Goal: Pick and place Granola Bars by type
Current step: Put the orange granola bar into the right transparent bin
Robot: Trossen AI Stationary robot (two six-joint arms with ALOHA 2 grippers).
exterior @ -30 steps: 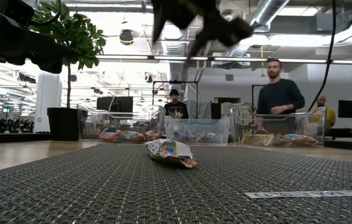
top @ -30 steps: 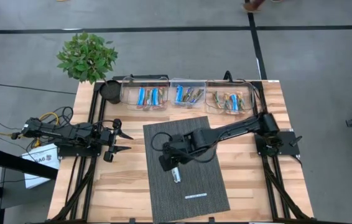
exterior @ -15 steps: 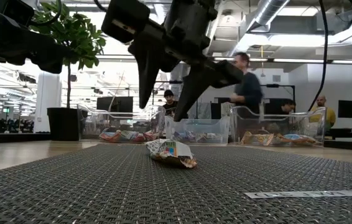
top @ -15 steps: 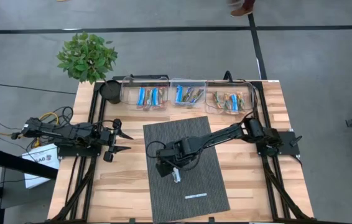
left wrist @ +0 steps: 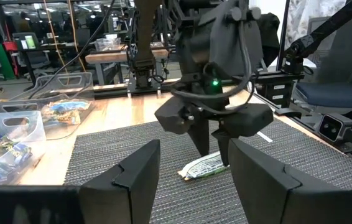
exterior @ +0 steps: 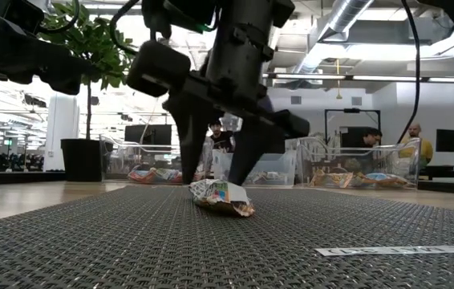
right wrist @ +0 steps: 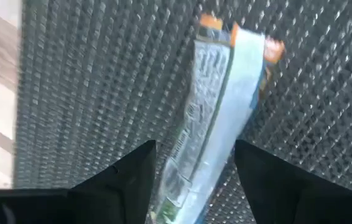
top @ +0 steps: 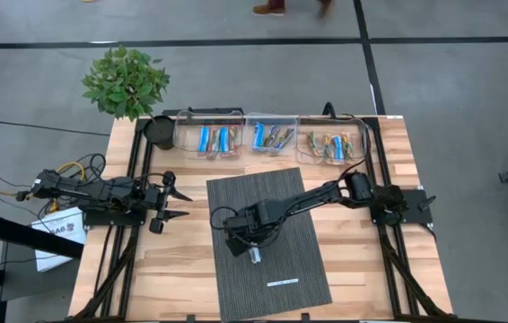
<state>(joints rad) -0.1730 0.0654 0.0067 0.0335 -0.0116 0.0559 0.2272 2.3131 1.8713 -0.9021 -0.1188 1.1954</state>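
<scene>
Low view: a silvery white granola bar (exterior: pixel 220 197) lies flat on the grey woven mat (exterior: pixel 131 241), right between the right gripper's (exterior: pixel 217 178) spread, unclenched fingers (exterior: pixel 185 144). Off the mat, above the tabletop (top: pixel 182 260), the left gripper's (top: pixel 179 202) fingers hang released, grasping nothing.

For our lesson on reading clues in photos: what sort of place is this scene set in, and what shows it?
Probably a robotics lab in an open-plan office. Two robot arms are mounted on a wooden table, exposed ducts run along the ceiling, and monitors and desks fill the room behind the clear bins of snack bars.
</scene>
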